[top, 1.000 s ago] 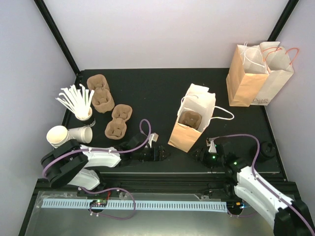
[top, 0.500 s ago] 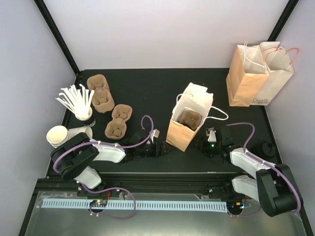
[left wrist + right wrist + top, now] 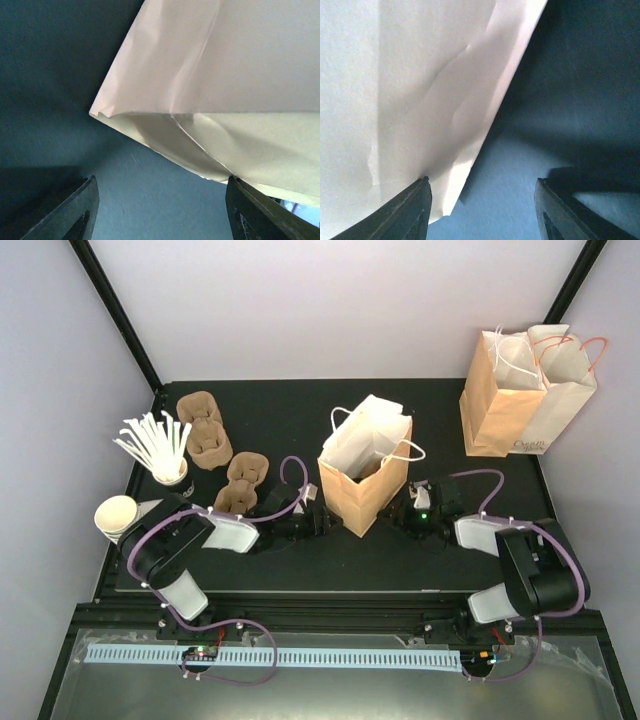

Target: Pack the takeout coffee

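Just left of the bag [image 3: 362, 490], the left claw [image 3: 316, 523] lies low on the bench [image 3: 300, 420]. It is seen from its wrist with fingers [image 3: 75, 210] wide apart and nothing held, and the bag's creased bottom corner hangs just ahead of them. A carrier [image 3: 240, 487] sits close behind that arm, further left of the bag. The bag itself stands tilted, mouth upward, handles flopped over the rim.

Just right of the bag, the right claw [image 3: 408, 516] is likewise set wide and empty. The bag's wall is touching or nearly touching one finger [image 3: 412, 207].

The coffee cannot be made out in any view. It is perhaps hidden under the right arm, well right of the bag.

The step is judged to be steadying the bag between both claws. It would best be braced low on both sides with light, even pressure, so that the paper is not crushed. The mouth is to be left open and upright, and the carrier left undisturbed.
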`<state>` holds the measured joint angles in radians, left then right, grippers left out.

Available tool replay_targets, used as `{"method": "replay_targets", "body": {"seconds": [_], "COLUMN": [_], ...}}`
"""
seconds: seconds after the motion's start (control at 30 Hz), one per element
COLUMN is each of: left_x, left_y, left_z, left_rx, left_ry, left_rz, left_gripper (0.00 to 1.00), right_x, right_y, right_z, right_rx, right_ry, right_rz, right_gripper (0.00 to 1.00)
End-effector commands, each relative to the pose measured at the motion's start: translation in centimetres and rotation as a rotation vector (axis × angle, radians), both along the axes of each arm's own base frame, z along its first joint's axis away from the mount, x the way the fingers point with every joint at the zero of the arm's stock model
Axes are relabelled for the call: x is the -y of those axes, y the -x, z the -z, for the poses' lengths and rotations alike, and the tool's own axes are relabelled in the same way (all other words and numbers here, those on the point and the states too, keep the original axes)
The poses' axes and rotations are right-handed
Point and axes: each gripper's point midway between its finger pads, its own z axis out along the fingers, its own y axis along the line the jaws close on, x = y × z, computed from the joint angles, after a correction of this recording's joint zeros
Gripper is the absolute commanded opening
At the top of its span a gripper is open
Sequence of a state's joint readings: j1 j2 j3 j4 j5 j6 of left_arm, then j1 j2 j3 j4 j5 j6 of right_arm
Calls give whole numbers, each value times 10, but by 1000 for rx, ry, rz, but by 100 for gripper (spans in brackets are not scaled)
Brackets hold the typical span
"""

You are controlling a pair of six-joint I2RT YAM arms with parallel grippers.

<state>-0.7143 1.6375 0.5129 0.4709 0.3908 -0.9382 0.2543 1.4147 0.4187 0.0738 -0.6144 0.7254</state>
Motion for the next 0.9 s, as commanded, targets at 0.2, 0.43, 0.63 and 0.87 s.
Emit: {"method": "replay_targets", "body": {"seconds": [0.2,0.43,0.63,0.87], "left_x": [-8,-12,-19,-29], "left_y": [-46,-73,-83,-71], "left_z": [6,9,7,10], "left_rx": [77,88,108,95], "left_ry": [-74,-104,-144,-163], "left_rz": [21,7,-1,-4], "left_gripper": [70,70,70,71], "right_x": [-1,-2,3,10], "right_y": [-35,-58,-66,-59], "right_z": [25,27,25,19], "right_rx": [-13,-11,7,28], "right_ry": [33,50,72,96], "right_rz": [2,2,8,14], "right_gripper": [59,59,60,63]}}
